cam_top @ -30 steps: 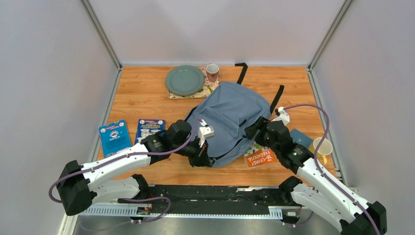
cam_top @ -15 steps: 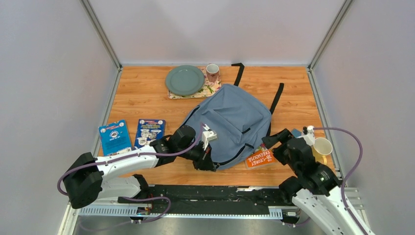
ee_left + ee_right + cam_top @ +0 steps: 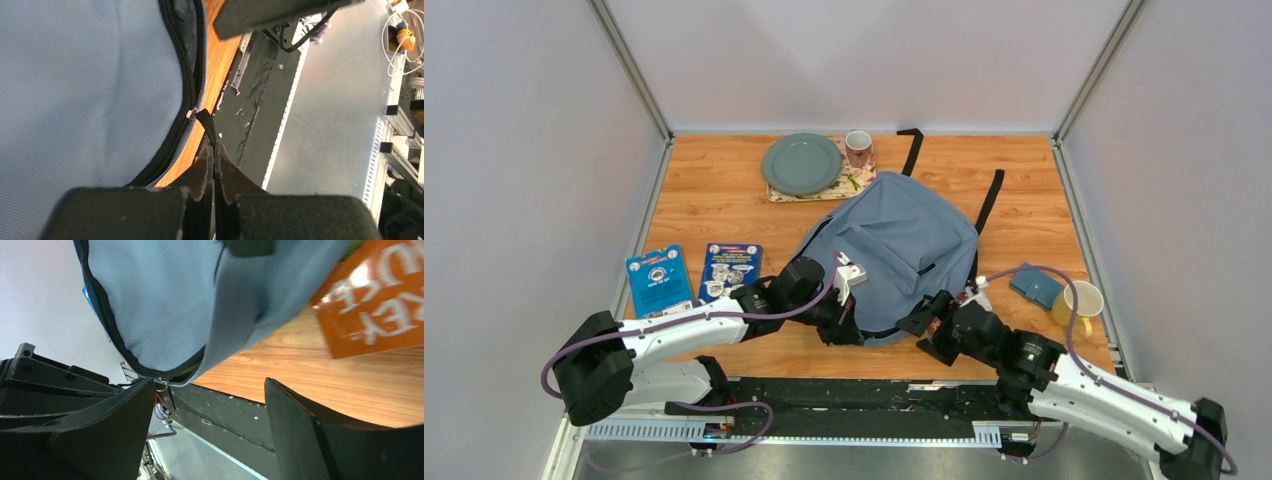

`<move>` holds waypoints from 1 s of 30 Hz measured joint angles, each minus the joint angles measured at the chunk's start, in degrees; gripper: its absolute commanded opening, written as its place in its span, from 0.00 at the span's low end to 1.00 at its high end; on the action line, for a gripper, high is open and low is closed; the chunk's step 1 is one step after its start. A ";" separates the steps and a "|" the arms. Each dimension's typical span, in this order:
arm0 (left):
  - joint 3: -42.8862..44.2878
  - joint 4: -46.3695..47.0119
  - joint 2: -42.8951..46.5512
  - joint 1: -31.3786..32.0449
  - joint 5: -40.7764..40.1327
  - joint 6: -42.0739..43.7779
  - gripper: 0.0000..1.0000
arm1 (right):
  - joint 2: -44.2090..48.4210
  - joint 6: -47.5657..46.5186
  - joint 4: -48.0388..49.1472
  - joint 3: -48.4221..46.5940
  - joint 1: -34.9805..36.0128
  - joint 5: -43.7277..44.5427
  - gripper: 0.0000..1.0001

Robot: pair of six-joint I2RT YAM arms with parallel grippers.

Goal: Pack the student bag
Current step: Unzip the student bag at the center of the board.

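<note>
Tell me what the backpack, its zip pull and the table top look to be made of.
The backpack looks like woven fabric, matte grey-blue, with a fine weave grid up close; likely synthetic. The zip pull is flat black webbing, matte and bending softly. The table top is wood or wood-look laminate, orange-brown with grain lines; which one, I cannot tell.

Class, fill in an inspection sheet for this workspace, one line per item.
Surface: orange-brown wooden tabletop.
Job's things: soft grey-blue fabric backpack, main zip partly open.
Clutter: round green plate, patterned mug, blue booklet, second blue booklet, orange book, yellow mug, blue pouch.
Grippers: left pincer shut on black zip pull tab; right pincer open near backpack's edge.
Cables: purple cables run along both arms.
Surroundings: plain pale walls, metal frame posts.
</note>
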State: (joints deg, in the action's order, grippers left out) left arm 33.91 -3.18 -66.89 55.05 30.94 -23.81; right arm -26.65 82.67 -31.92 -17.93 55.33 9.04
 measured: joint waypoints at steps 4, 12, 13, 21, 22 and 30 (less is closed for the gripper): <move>0.00 -0.02 0.00 0.00 -0.61 -0.20 0.00 | -10.54 4.70 6.86 -0.94 5.33 3.23 0.83; -0.17 -0.66 0.52 0.11 -1.29 -0.61 0.00 | -21.33 8.79 12.94 -3.23 5.22 8.74 0.27; -0.39 -0.66 0.94 0.11 -1.42 -0.61 0.00 | -21.29 8.85 13.14 -3.23 4.92 9.01 0.18; -0.96 -2.08 2.05 0.09 -3.98 0.13 0.00 | -17.55 5.57 13.46 -2.43 -0.55 7.98 0.00; -0.96 -2.38 2.10 0.09 -4.39 0.22 0.00 | -16.76 4.50 13.03 -2.43 -1.11 7.85 0.00; -0.98 -9.86 6.34 0.26 -13.18 0.59 0.00 | -18.73 -4.00 1.09 -8.85 -8.37 4.76 0.00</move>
State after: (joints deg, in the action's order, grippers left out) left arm 32.93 -13.04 -60.55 55.31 17.76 -23.22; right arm -45.39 78.67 -30.83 -26.79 46.96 13.80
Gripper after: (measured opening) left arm 0.007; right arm 0.025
